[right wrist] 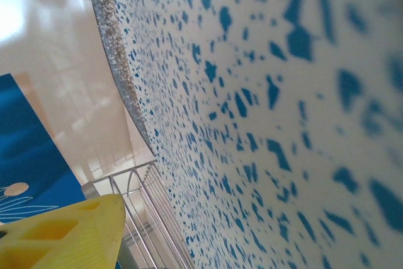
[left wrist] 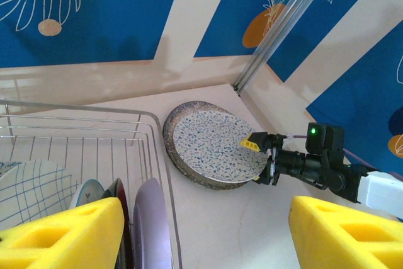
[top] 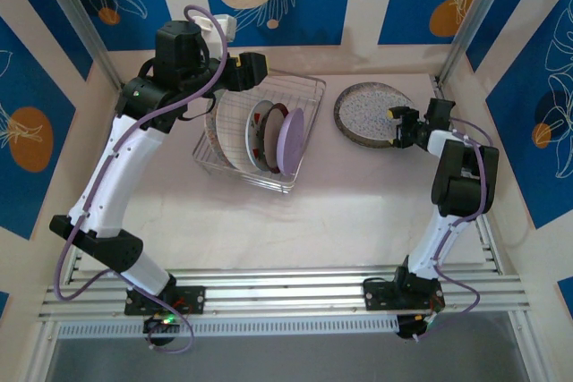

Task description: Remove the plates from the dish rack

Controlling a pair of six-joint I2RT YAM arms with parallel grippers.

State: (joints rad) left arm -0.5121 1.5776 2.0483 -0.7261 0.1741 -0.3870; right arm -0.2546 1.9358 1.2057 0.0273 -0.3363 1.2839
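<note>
The wire dish rack (top: 304, 87) stands mid-table with plates upright in it: a white grid-lined plate (top: 235, 131), a small plate (top: 262, 125) and a lilac plate (top: 291, 140). A speckled plate (top: 367, 112) lies on top of a larger dark-rimmed one to the rack's right. My right gripper (top: 400, 127) is at that plate's right rim, jaws apart astride the edge; its yellow finger (right wrist: 69, 234) shows beside the speckled plate (right wrist: 283, 92). My left gripper (top: 255, 71) hovers open over the rack's back edge, with the lilac plate (left wrist: 151, 231) well below it.
The blue and white wall panels stand close behind the rack and the speckled plate (left wrist: 211, 146). A metal corner post (left wrist: 283, 26) rises just behind that plate. Bare table lies in front of the rack (left wrist: 151, 149) and between the two arm bases.
</note>
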